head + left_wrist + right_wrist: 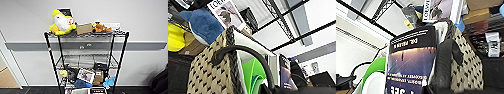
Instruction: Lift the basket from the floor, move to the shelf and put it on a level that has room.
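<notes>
- Basket (208,75) — showing large in the left wrist view, its cream weave speckled dark, a dark curved handle (243,51) arching over its rim; the lower part is being cut off by the frame edge.
- In the right wrist view the same basket (466,65) is lying just beside a dark-covered book (411,60) that is standing inside it; a dark handle strap (446,62) is running down its side.
- Pincers: neither the left nor the right one's fingers are making themselves out in the wrist views, so whether they are wide, narrow or holding the handles cannot be told; the basket is sitting close against both wrists.
- In the head view only the basket's top edge (81,91) is peeking in at the bottom of the frame, in front of the shelf (86,62).
- Shelf — its second tier (86,58) is appearing bare wire, though blurred; the tier below is carrying a magazine (85,75), a blue cloth item (82,83) and boxes, hard to separate.
- Top tier: a yellow plush toy (61,23), a brown box (84,28) and an orange object (100,28), against the pale wall (140,20).
</notes>
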{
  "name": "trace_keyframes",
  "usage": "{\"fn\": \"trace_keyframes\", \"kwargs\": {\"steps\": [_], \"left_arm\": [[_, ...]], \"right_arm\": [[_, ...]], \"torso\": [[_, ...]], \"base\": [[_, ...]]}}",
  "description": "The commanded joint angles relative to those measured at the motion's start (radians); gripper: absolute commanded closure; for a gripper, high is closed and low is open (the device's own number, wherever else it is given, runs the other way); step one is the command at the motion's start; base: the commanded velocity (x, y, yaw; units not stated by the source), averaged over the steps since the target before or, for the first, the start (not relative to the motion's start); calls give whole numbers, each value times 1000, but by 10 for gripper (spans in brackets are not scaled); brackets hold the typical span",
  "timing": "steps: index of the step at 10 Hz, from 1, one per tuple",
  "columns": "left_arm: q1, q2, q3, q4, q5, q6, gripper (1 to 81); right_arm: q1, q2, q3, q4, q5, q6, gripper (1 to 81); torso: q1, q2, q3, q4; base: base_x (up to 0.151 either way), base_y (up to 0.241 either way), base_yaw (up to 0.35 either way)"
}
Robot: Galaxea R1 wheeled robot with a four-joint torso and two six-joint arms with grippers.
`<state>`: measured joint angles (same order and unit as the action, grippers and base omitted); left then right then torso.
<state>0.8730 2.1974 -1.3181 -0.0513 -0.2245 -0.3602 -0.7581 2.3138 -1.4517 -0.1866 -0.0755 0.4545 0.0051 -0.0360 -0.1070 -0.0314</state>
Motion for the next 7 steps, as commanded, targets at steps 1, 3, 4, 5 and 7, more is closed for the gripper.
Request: {"fn": "trace_keyframes", "kwargs": {"steps": [1,3,4,5,7], "left_arm": [[-150,-30,134,41,-44,-3,811],[-157,-40,155,41,-44,-3,811],[-162,-45,166,41,-43,-3,811],[-167,-48,174,41,-42,-5,811],[-176,-57,194,41,-42,-5,811]], "right_arm": [[171,-29,156,-1,94,6,811],[183,-51,191,-2,95,12,811],[191,-57,203,-1,95,12,811],[197,-61,212,-1,95,13,811],[208,-78,239,-1,95,24,811]], "torso": [[0,0,0,0],[0,0,0,0],[0,0,0,0],[0,0,0,0],[0,0,0,0]], "base": [[112,0,0],[113,0,0],[112,0,0],[113,0,0],[113,0,0]]}}
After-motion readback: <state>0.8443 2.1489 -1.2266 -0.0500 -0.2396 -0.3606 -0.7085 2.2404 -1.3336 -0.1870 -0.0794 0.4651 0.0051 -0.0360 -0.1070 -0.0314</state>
